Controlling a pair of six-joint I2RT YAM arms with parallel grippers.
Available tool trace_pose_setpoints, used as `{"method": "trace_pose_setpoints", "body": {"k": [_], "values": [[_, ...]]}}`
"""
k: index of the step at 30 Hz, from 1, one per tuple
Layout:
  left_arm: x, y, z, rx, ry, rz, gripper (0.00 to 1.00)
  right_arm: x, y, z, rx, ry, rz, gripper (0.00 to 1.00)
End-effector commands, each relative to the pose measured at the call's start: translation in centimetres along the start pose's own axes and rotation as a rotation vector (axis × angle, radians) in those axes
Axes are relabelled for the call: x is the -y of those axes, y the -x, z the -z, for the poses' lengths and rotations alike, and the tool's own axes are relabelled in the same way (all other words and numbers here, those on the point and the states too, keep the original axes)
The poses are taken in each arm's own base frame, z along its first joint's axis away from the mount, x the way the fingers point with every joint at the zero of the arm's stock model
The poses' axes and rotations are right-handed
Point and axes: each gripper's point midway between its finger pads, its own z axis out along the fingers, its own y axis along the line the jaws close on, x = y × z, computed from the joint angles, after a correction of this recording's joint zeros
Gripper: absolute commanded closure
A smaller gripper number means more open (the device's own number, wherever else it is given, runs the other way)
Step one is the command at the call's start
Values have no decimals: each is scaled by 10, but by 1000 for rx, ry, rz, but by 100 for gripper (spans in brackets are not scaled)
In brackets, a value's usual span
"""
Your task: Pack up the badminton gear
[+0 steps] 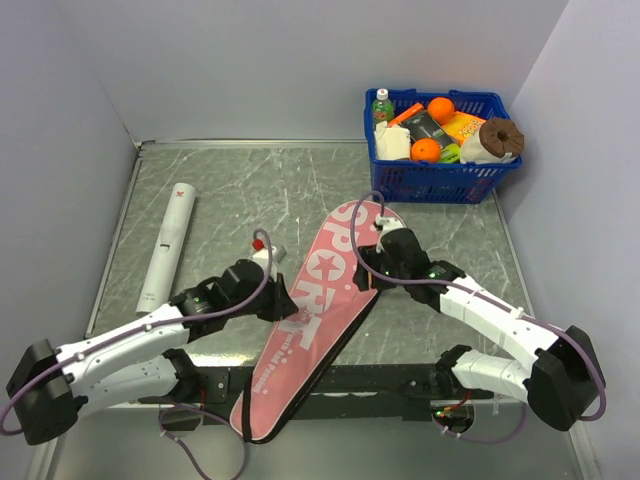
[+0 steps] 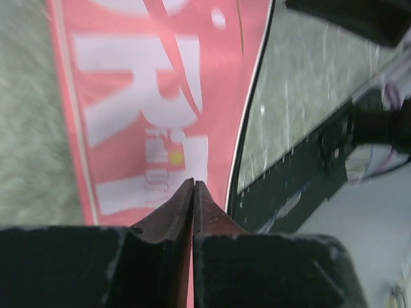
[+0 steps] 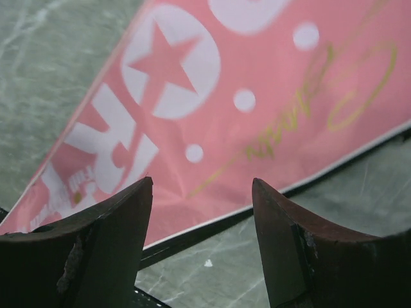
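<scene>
The pink racket-shaped bag (image 1: 320, 300) lettered "SPORT" lies flat and diagonal across the middle of the table. It also shows in the left wrist view (image 2: 154, 96) and in the right wrist view (image 3: 257, 96). Its black strap (image 3: 192, 237) runs along its right edge. My left gripper (image 1: 283, 305) is shut at the bag's left edge, its tips (image 2: 193, 183) well above the pink fabric; nothing shows between the jaws. My right gripper (image 1: 362, 272) is open and empty (image 3: 202, 186) over the bag's right edge. The long white tube (image 1: 168, 245) lies at the far left. Rackets and shuttlecock are out of view.
A blue basket (image 1: 440, 182) of groceries stands at the back right corner. Grey walls close the table at the back and both sides. A black rail (image 1: 400, 380) runs along the near edge between the arm bases.
</scene>
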Motion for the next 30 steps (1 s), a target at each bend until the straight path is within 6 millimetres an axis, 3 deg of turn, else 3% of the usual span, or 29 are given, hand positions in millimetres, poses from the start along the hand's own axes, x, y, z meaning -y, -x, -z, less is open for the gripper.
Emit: {"method": "trace_pose_setpoints", "body": {"k": [1,5,10,16,22,23,28,30], "values": [[28,-35,-9,-134,-164,-20,93,21,-12,-3,9,-125,-190,30],[41,-64,-19,-207,-168,-46,91,43,-14,-7,20,-257,-280,29],[48,-84,-33,-273,-136,-30,91,68,-14,-8,75,-360,-423,28],[27,-106,-51,-323,-4,-2,92,93,-20,-10,130,-443,-552,26],[-4,-116,-60,-330,150,27,92,107,-23,-32,128,-501,-664,25],[-6,-117,-61,-338,161,29,92,108,-29,-39,100,-504,-681,26],[-11,-116,-60,-343,179,29,92,115,-23,-61,126,-474,-807,32],[-14,-114,-60,-340,184,29,92,121,-20,-67,140,-487,-824,38]]}}
